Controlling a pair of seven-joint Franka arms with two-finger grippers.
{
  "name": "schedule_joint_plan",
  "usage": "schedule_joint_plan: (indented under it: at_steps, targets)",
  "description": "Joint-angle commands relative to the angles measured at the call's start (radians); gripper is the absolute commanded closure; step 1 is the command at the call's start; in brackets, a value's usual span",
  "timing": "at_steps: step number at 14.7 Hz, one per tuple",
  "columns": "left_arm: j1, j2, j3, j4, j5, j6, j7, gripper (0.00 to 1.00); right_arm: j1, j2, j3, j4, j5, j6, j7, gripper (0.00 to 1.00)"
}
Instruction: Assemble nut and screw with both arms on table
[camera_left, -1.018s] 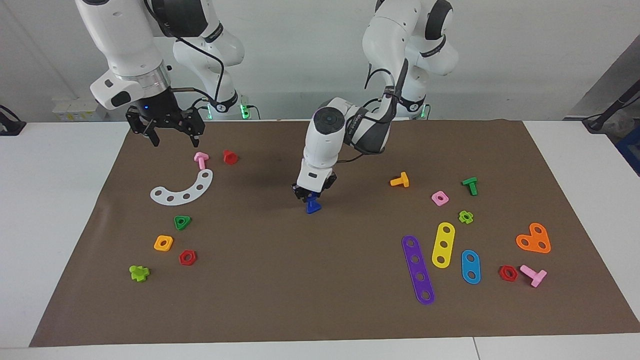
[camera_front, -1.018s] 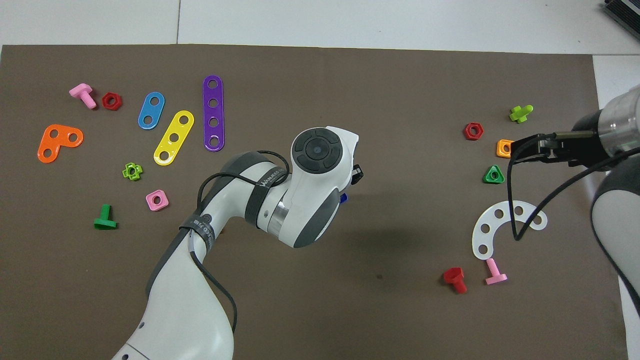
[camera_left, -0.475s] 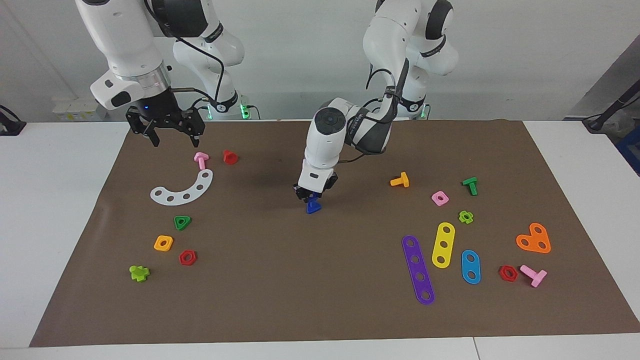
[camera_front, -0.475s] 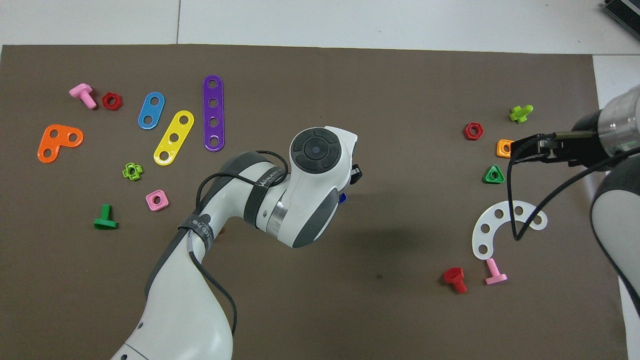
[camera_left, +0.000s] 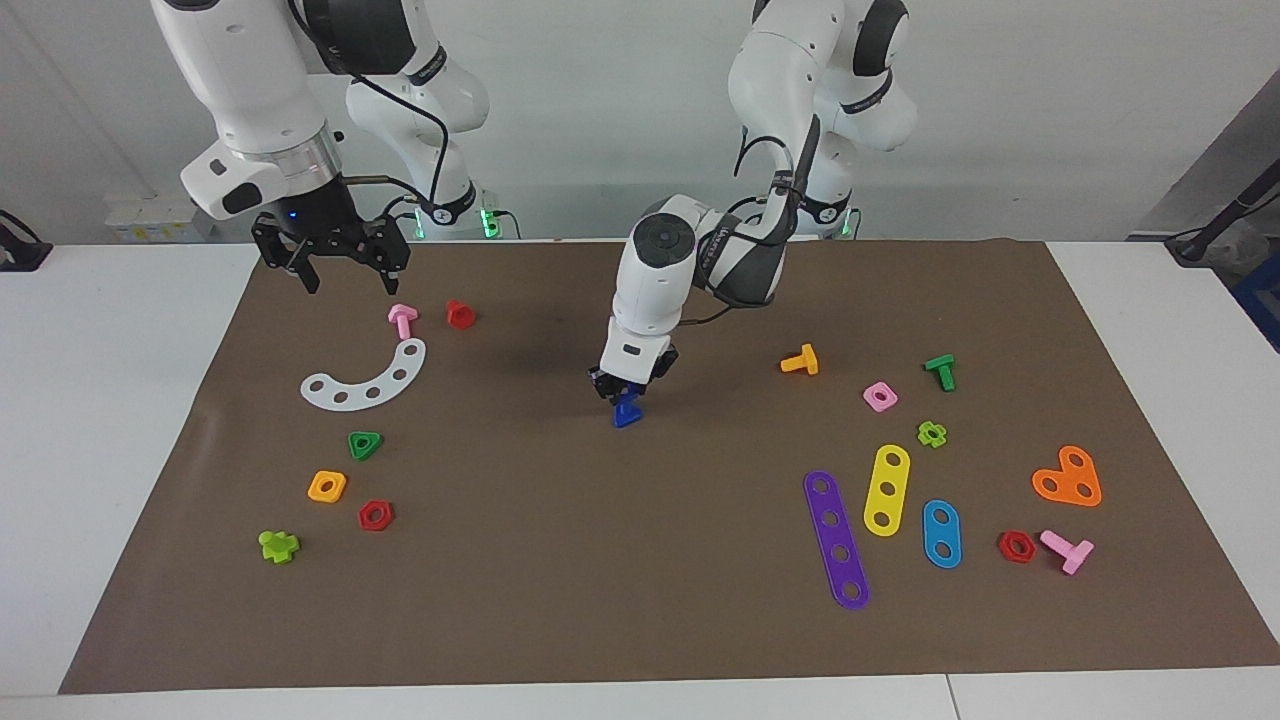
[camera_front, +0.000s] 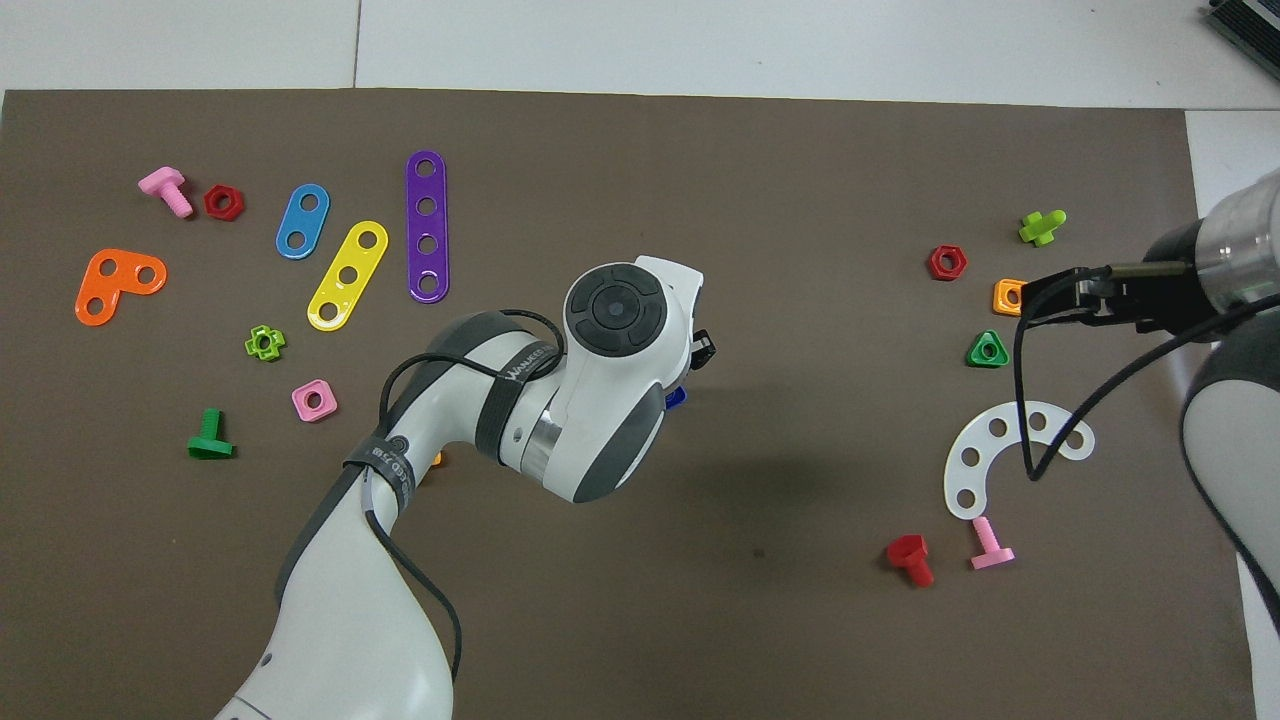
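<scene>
The dark blue screw (camera_left: 626, 413) hangs head down at the middle of the brown mat (camera_left: 560, 560) on the table, its shaft pinched by my left gripper (camera_left: 623, 392), which is shut on it. From overhead only a sliver of the screw (camera_front: 676, 397) shows beside the left wrist. I cannot tell whether its head touches the mat. My right gripper (camera_left: 349, 287) hovers open and empty over the mat's edge at the right arm's end. The nut is hidden.
Near the right arm's end lie a white arc plate (camera_left: 366, 381), a red bolt (camera_left: 460, 314), a green triangular nut (camera_left: 365, 444) and an orange square nut (camera_left: 327, 486). Toward the left arm's end lie an orange bolt (camera_left: 801, 360), a pink nut (camera_left: 879, 396) and coloured strips (camera_left: 836, 539).
The left arm's wrist has leaned slightly toward the left arm's end while the screw stayed nearly in place. The right arm has not moved.
</scene>
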Motion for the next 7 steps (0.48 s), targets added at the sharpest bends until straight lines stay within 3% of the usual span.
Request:
schedule_joint_plan:
  at_steps: [1, 7]
  targets:
    - [-0.002, 0.009, 0.009, -0.082, 0.034, 0.074, -0.012, 1.00, -0.005, -0.021, 0.003, -0.036, 0.012, 0.034, -0.011, 0.00]
    - [0.000, 0.013, 0.008, -0.033, 0.031, 0.024, -0.012, 1.00, -0.007, -0.024, 0.003, -0.044, 0.012, 0.047, -0.011, 0.00]
